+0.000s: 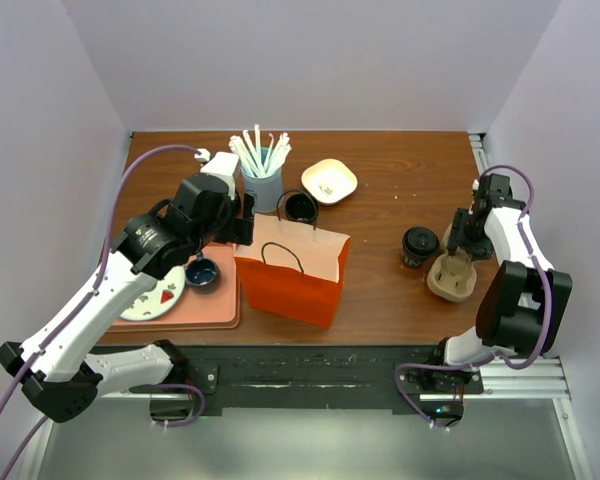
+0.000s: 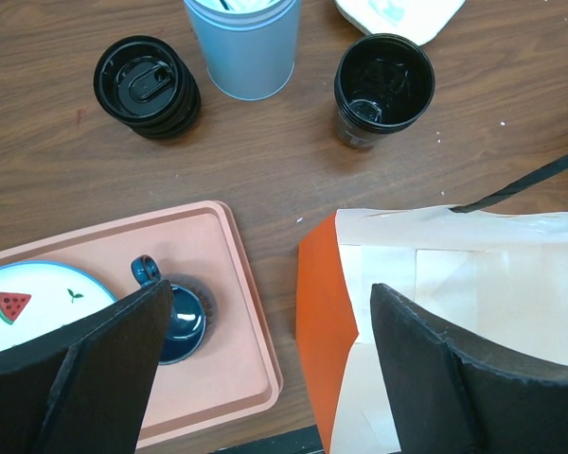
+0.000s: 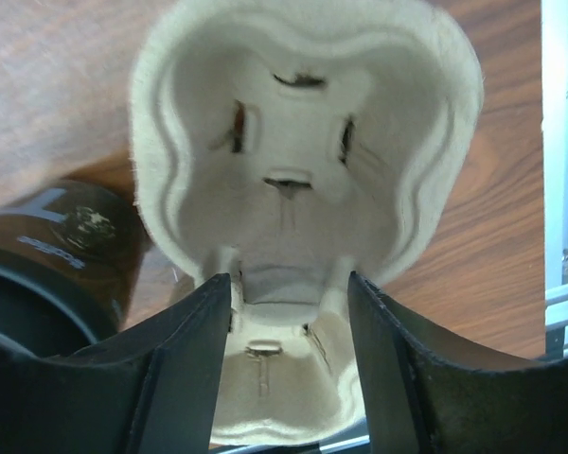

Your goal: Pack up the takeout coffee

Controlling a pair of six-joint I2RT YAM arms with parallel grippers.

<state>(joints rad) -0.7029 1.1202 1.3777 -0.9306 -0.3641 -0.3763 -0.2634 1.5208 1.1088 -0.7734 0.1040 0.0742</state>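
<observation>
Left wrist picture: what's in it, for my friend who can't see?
An open orange paper bag stands at lower right beneath the wide-open left tool. Left of it a pink tray holds a dark blue mug and a watermelon plate; beyond stand a stack of black lids, a blue tumbler and an open black cup.

Bright, even overhead light; soft shadows; faint sheen on brown wooden table (image 1: 400, 190); near foreground blurred in wrist views.

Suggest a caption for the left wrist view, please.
Open left jaws hang above the orange bag and pink tray, a stack of black lids beyond.
</observation>
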